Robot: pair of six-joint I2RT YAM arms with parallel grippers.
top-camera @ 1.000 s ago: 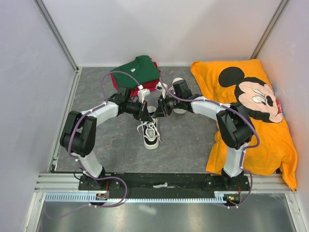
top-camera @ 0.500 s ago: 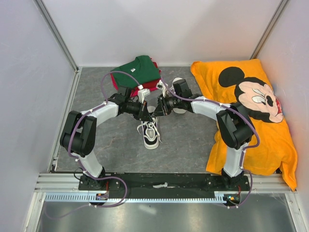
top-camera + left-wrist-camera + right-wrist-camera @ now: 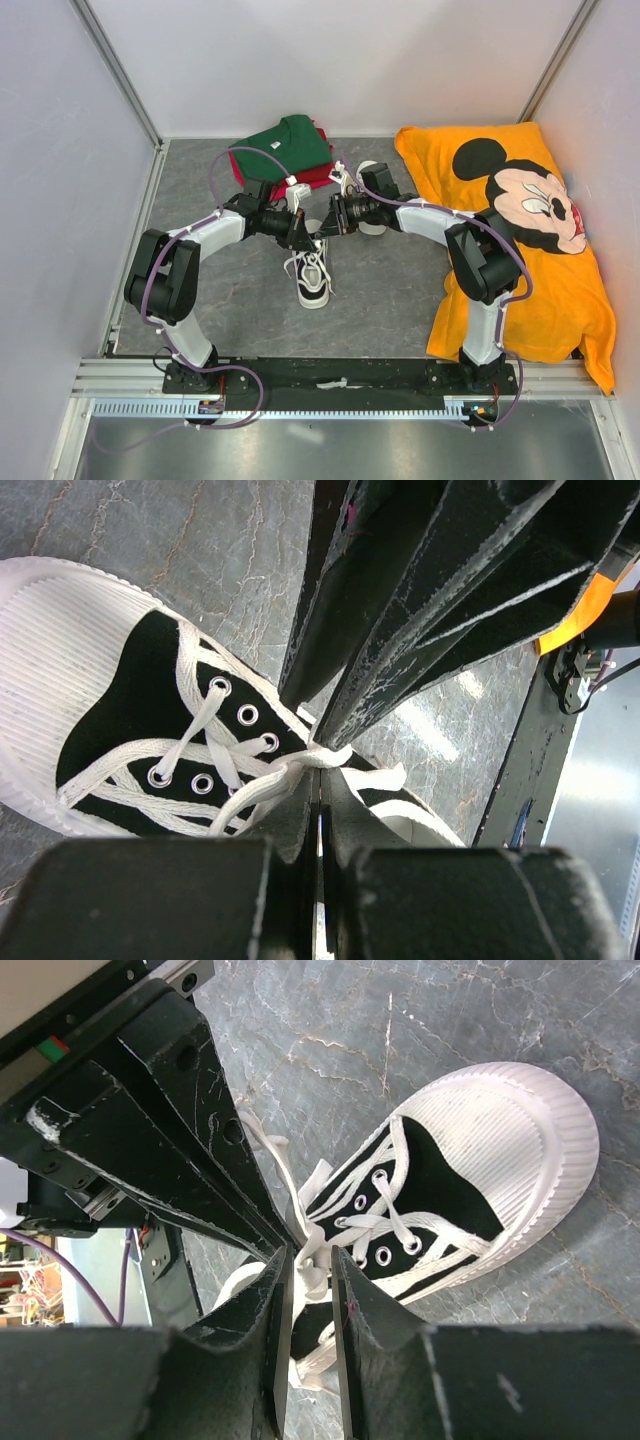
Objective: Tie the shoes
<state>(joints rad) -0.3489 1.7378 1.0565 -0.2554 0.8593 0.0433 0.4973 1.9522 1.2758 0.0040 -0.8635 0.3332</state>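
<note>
One black sneaker (image 3: pixel 312 280) with a white toe cap lies mid-table, toe toward the arms; it also shows in the left wrist view (image 3: pixel 120 710) and the right wrist view (image 3: pixel 450 1190). The second shoe (image 3: pixel 367 169) is mostly hidden behind my right arm. My left gripper (image 3: pixel 305 238) (image 3: pixel 320 770) is shut on a white lace (image 3: pixel 260 785) above the eyelets. My right gripper (image 3: pixel 325 228) (image 3: pixel 310 1255) faces it tip to tip and is slightly open around a bunch of lace (image 3: pixel 318 1222). Both hover just above the shoe's tongue.
A folded green shirt (image 3: pixel 285 145) on a red cloth (image 3: pixel 318 178) lies behind the grippers. An orange cartoon-mouse cloth (image 3: pixel 510 230) covers the right side of the table. White walls enclose the table on three sides.
My right gripper has turned slightly at the lace. The left arm and the shoe have stayed put.
</note>
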